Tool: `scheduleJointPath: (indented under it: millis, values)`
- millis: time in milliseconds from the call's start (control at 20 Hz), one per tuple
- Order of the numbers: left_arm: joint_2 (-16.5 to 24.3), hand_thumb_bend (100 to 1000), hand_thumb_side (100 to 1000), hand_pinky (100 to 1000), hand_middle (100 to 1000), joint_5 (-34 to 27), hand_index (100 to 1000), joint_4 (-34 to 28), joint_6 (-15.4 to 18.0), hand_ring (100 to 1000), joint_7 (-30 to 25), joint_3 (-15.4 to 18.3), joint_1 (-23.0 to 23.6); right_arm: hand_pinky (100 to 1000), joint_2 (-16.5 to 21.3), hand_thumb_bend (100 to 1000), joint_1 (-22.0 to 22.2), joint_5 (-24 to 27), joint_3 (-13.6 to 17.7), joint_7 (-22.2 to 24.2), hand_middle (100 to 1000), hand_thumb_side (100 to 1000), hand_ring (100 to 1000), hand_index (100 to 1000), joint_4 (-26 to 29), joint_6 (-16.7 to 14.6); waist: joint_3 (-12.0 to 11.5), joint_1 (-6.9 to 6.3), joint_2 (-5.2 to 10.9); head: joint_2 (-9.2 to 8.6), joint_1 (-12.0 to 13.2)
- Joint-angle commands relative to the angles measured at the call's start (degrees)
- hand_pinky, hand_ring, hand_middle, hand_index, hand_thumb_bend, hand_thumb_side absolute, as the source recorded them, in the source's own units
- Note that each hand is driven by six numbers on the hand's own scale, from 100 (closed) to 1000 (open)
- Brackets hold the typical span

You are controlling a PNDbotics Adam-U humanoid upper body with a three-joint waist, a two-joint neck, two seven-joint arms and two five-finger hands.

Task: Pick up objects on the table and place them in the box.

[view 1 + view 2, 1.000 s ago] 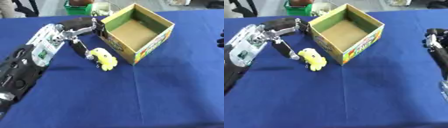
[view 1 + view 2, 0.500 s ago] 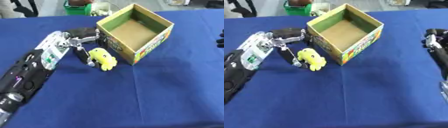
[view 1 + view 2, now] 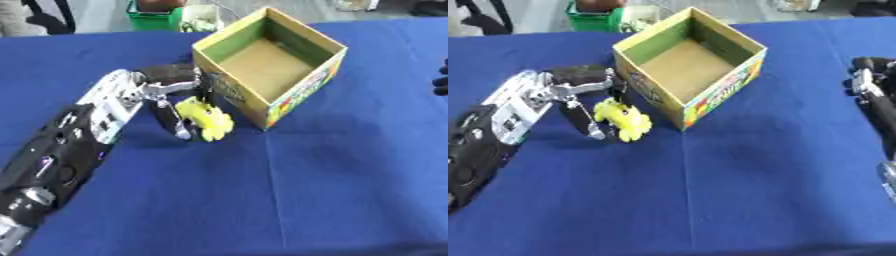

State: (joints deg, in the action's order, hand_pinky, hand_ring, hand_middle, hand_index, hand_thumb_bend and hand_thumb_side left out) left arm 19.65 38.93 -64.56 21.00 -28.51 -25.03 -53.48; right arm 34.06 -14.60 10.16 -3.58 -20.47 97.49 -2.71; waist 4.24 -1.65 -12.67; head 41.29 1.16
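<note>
Left hand (image 3: 171,100), fingers curled around a yellow toy (image 3: 205,120) lying on the blue table (image 3: 289,190), just beside the open box (image 3: 271,65). The box appears empty: lifting and placing remain. Right hand (image 3: 866,75), at the right edge, is idle; its finger state cannot be told.

I can read no words or numbers anywhere here. The box (image 3: 710,95) beside my left hand (image 3: 166,95) carries coloured print along its near side, but the letters are too blurred for me to make out.
</note>
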Motion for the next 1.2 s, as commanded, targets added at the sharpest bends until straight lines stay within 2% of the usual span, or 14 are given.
scheduleJointPath:
  millis: [50,500,900,1200]
  values:
    - [0.4,651,100,664,597,1.5,681,-0.3,0.0,627,1.0,0.7,-0.8,609,1.0,100,-0.7,0.1,0.3,0.1,599,567,605,698,0.4,-0.1,0.1,0.16,0.88,0.32,0.2]
    - [0.7,659,100,673,602,4.6,687,-1.6,0.1,630,3.5,1.3,-1.3,609,1.0,100,-0.6,0.1,0.4,0.1,599,567,605,698,0.3,-0.2,0.1,0.11,0.97,0.33,0.1]
    - [1.4,660,100,680,606,5.4,691,-3.1,0.0,635,3.2,1.4,-1.9,609,1.0,100,-0.6,0.1,0.4,0.2,599,567,606,698,0.3,-0.2,0.1,0.04,1.15,0.17,0.1]
    - [0.6,660,100,681,608,6.3,692,-2.0,0.2,637,3.3,1.6,-1.8,610,1.0,100,-0.8,0.1,0.3,0.4,599,567,606,698,0.2,-0.2,0.4,0.10,1.08,0.15,0.2]
